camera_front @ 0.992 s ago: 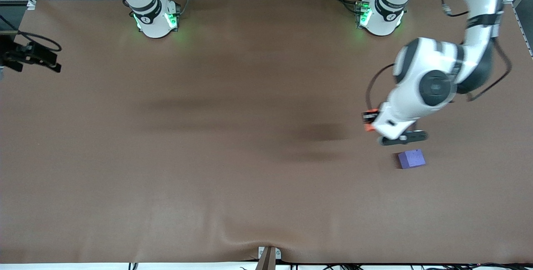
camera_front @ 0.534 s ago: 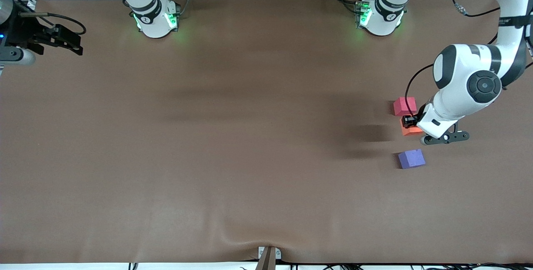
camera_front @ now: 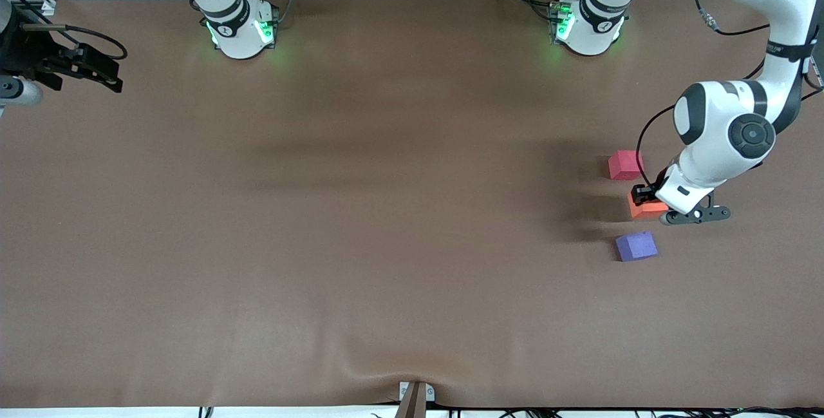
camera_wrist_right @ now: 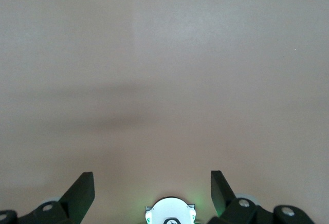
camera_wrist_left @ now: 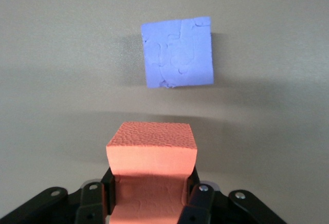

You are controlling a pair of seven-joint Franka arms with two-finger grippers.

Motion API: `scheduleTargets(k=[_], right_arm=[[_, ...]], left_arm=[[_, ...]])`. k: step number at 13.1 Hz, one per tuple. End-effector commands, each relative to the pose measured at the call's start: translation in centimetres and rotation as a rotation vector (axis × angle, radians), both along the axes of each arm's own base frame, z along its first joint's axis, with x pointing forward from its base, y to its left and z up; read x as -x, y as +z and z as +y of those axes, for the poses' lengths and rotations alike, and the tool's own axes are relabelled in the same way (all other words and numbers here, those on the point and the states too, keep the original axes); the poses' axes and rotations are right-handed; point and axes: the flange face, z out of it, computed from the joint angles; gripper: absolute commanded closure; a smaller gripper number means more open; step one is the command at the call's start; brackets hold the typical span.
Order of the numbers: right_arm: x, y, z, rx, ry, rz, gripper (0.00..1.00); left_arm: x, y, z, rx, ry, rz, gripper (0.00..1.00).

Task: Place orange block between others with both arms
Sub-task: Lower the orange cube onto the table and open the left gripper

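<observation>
My left gripper is shut on the orange block, holding it low over the table in the gap between the other two. The red-pink block lies farther from the front camera and the purple-blue block nearer. In the left wrist view the orange block sits squeezed between the left gripper's fingers, with the purple-blue block just ahead of it. My right gripper hangs open and empty over the table's edge at the right arm's end. The right wrist view shows the right gripper over bare cloth.
A brown cloth covers the table, with a wrinkle and a small bracket at the edge nearest the front camera. The two green-lit arm bases stand along the edge farthest from it. Cables and racks lie past that edge.
My left gripper carried the orange block toward the left arm's end of the table and down into the gap between the two blocks. The right gripper shifted slightly over the table's end.
</observation>
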Motion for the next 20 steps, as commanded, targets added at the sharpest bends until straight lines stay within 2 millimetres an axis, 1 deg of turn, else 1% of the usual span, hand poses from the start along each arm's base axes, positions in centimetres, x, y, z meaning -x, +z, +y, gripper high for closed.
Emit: scheduleTargets(k=[1,2,3,6,7,9,11,12,13,15,17,18,20], right_arm=[[0.3,0.9,-0.1,0.009,-0.012,-0.011,0.00],[0.5,1.0,0.2,0.008,-0.006,-0.006,0.00],[0.6,0.6,0.3,0.007,-0.004,0.017,0.00],[0.8,0.6,1.9,0.005,0.030,0.019,0.00],[0.7,0.5,1.5,0.003,0.024,0.020,0.00],[0.4,0.9,-0.1,-0.002,0.031,-0.003,0.00],[-0.2,0.2,-1.5,0.000,0.010,0.002,0.00],[-0.6,-0.3,-3.2,-0.005,0.001,0.004,0.00],[-0.7,-0.4,-4.3,-0.009,0.019,0.003,0.00],[-0.7,-0.9,-7.2,-0.022,0.049,0.014,0.00],[-1.1,-1.6,-8.8,-0.045,0.152,0.025,0.00],[-1.6,-1.4,-10.0,-0.042,0.156,-0.017,0.00],[-3.7,-2.6,-12.4,-0.021,0.123,-0.084,0.00]], left_arm=[[-0.1,-2.2,0.2,0.001,-0.017,-0.027,1.00],[-0.1,-2.9,-0.2,0.005,-0.025,-0.028,1.00],[0.0,-3.3,-0.8,0.009,-0.041,-0.022,1.00],[0.0,-4.1,-0.9,0.010,-0.111,-0.019,1.00],[0.2,-4.4,-0.9,0.010,-0.122,-0.014,1.00],[0.5,-4.8,-0.9,0.011,-0.162,-0.013,1.00],[0.8,-5.2,-0.6,0.011,-0.169,-0.006,1.00],[0.9,-5.2,-0.2,0.012,-0.161,-0.005,1.00],[1.1,-5.2,-0.1,0.012,-0.158,-0.002,1.00],[1.3,-5.2,1.0,0.012,-0.139,0.000,1.00],[1.4,-5.4,1.0,0.013,-0.139,0.003,1.00],[1.4,-5.4,1.0,0.013,-0.138,0.003,1.00],[1.4,-5.4,0.9,0.013,-0.138,0.002,1.00]])
